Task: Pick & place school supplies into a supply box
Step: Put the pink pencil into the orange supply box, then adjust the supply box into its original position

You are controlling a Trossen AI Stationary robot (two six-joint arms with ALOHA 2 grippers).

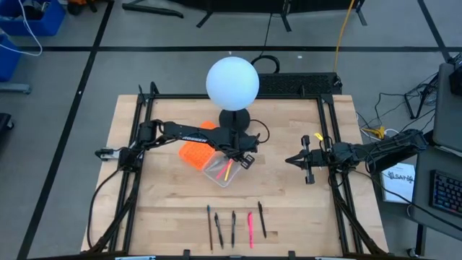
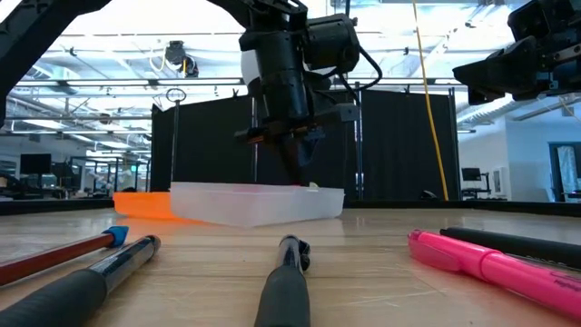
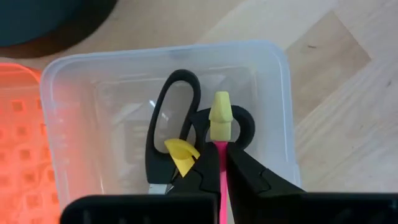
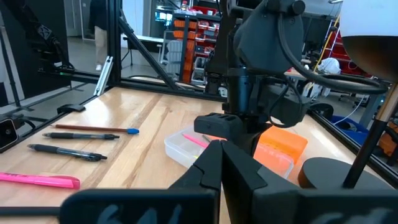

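Note:
The supply box sits mid-table: a clear tray (image 1: pixel 216 175) (image 3: pixel 273 56) joined to an orange grid half (image 1: pixel 193 152) (image 3: pixel 18 124). Black-handled scissors (image 3: pixel 165 124) lie flat in the clear tray beside a small yellow piece (image 3: pixel 180 157). My left gripper (image 1: pixel 244 157) (image 3: pixel 221 149) hangs over the tray, shut on a pink pencil with a yellow cap (image 3: pixel 221 115). My right gripper (image 1: pixel 290 160) (image 4: pixel 221 149) waits shut to the right of the box, above the table. Several pens (image 1: pixel 233 225) lie side by side near the table's near edge. My left gripper pinches the pink pencil's shaft (image 3: pixel 221 163) between its two fingers, just behind the yellow cap. The fingers come from above, pointing down into the clear tray. The capped end sticks out past the fingertips over the scissors' handles; whether it touches them I cannot tell.
A white globe lamp (image 1: pixel 232 83) on a black round base (image 1: pixel 234 119) stands just behind the box, close to my left arm. A pink highlighter (image 1: pixel 250 227) (image 2: pixel 490 263) lies among the pens at the near edge. Bare wood stretches between the box and the pens.

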